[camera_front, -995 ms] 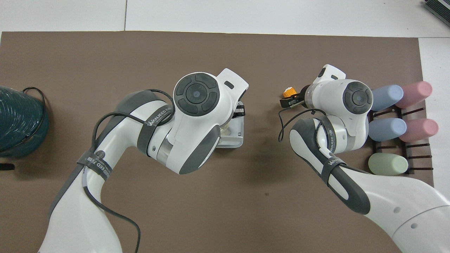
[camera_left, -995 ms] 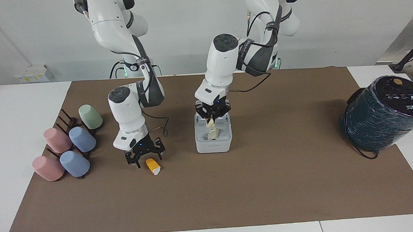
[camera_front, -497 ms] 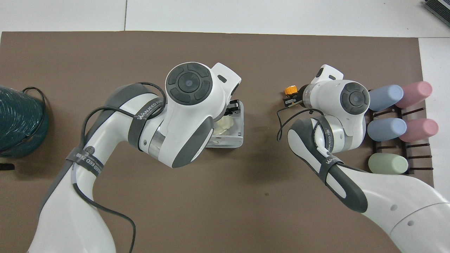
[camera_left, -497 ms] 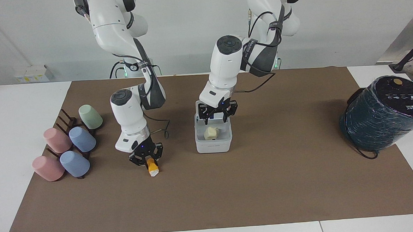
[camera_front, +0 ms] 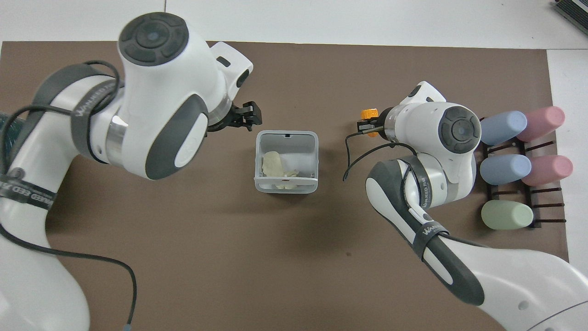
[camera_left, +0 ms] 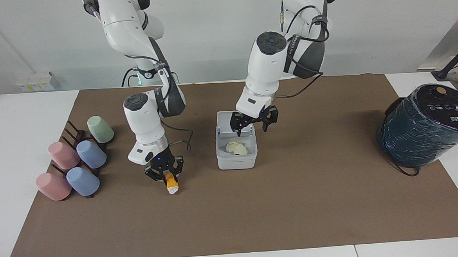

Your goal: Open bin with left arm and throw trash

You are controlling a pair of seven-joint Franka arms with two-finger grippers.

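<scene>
Bin (camera_left: pixel 237 159) sits mid-mat, lid up, with the pale yellow lump (camera_left: pixel 236 147) and a whitish scrap inside. Your left gripper (camera_left: pixel 253 124) hangs high, off to the left of the bin, jaws wide, holding nothing. Your right gripper (camera_left: pixel 164 174) is clamped on the orange piece (camera_left: pixel 171 183), just beside the cup rack (camera_left: pixel 76 141).

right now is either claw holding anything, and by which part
The right claw grips the orange piece by its orange end, white end pointing down. The left claw is open, holding nothing.
</scene>
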